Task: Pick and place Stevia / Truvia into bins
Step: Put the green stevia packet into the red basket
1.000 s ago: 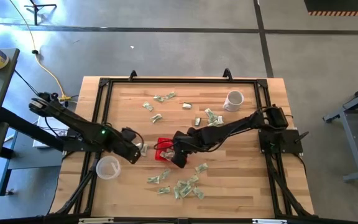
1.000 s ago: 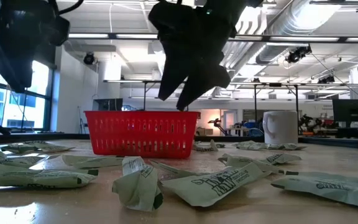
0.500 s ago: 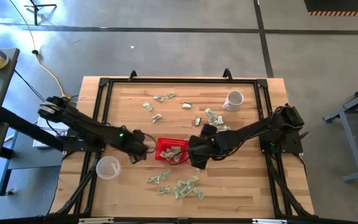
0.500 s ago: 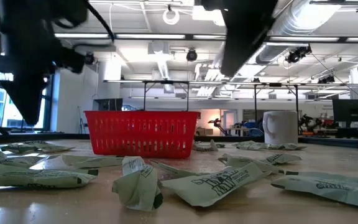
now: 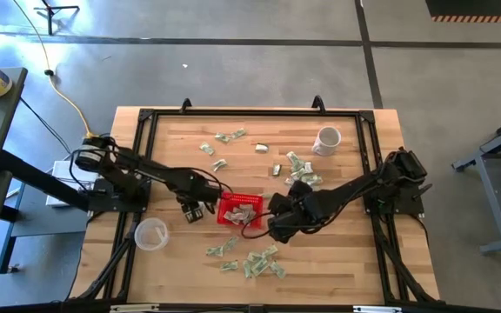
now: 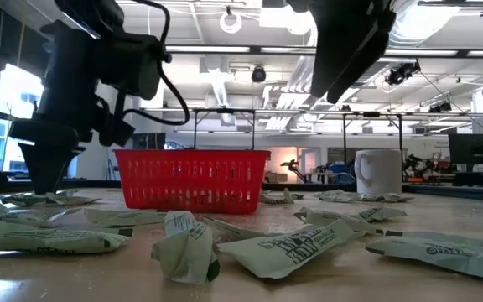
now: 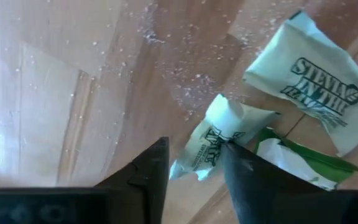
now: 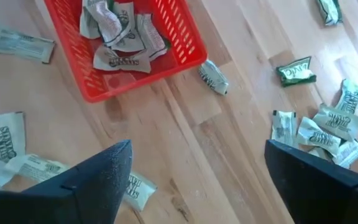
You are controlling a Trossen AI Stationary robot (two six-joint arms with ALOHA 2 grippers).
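- L claw (image 7: 194, 163): narrow gap, tips astride crumpled pale green paper sachet (image 7: 219, 140) on wooden counter (image 5: 337, 252), just beside red plastic mesh basket (image 5: 240, 209). Risk: you pinch neighbouring sachets too.
- R claw (image 8: 197, 180): wide, empty, near basket.

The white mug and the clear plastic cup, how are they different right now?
The white mug is opaque and has a handle; the clear plastic cup is see-through and has none. The mug stands on the table near its far right corner, by the right arm's base; the cup stands at the near left edge, by the left arm. The cup's mouth looks wider than the mug's. Both are upright, and neither gripper touches them.
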